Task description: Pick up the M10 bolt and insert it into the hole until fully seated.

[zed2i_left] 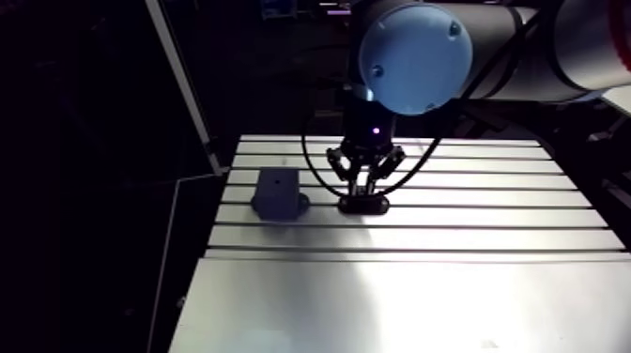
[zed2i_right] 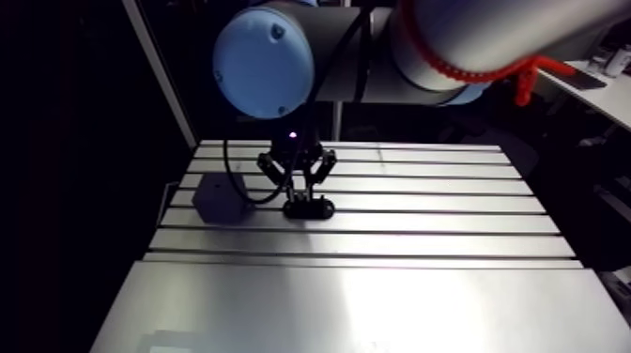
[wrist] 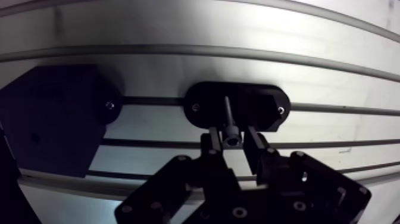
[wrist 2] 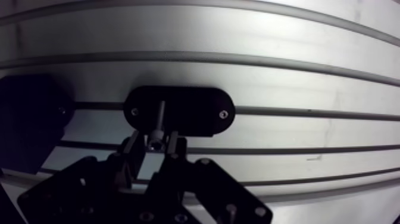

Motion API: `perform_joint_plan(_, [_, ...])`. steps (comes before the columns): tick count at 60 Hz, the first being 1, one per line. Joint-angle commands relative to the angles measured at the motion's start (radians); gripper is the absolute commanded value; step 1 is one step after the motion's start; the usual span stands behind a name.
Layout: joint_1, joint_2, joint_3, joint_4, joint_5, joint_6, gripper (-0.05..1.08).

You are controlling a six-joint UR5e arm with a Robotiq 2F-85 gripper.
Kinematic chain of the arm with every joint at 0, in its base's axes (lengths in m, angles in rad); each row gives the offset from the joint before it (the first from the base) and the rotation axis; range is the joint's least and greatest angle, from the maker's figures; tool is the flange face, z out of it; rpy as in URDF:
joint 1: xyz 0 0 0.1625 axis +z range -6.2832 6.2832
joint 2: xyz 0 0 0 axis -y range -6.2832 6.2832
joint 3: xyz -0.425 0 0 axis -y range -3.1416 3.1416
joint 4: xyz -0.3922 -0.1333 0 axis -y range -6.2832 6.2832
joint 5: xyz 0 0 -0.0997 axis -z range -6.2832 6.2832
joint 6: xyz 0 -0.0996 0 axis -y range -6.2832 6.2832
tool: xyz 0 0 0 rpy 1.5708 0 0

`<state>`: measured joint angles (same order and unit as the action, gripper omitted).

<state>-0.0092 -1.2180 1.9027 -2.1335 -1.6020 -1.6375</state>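
In the wrist view my gripper [wrist: 232, 140] is shut on the bolt [wrist: 230, 122]. Its socket head sits between the fingertips [wrist: 213, 143], and its thin shaft points ahead of them onto the middle of a black oval plate [wrist: 262, 110]. That plate is screwed to the table by a screw at each end. The bolt's tip meets the plate's dark face; the hole itself is hidden. In the arm view the gripper [zed2i_left: 361, 186] stands straight down over the oval plate [zed2i_left: 363, 205].
A black angular block [zed2i_left: 278, 194] is fixed to the slotted aluminium table [zed2i_left: 488, 211] just left of the oval plate, and shows beside the gripper [wrist: 53, 119] in the wrist view. A smooth metal sheet [zed2i_left: 394, 300] covers the table's near part.
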Motion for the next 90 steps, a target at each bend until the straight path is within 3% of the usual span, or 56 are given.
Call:
perform_joint_plan(1, [0.000, -0.001, 0.000, -0.001, 0.000, 0.000, 0.67])
perform_joint_plan(45, [-0.003, 0.009, -0.006, -0.003, 0.001, 0.000, 0.78])
perform_joint_plan(64, [-0.006, -0.005, -0.033, -0.001, 0.005, -0.018, 0.93])
perform_joint_plan(75, [-0.003, -0.049, -0.032, -0.039, 0.004, -0.020, 1.07])
perform_joint_plan(83, [-0.006, -0.068, -0.049, -0.047, 0.004, -0.020, 1.08])
perform_joint_plan(90, [-0.012, -0.089, -0.095, 0.031, 0.006, -0.020, 1.08])
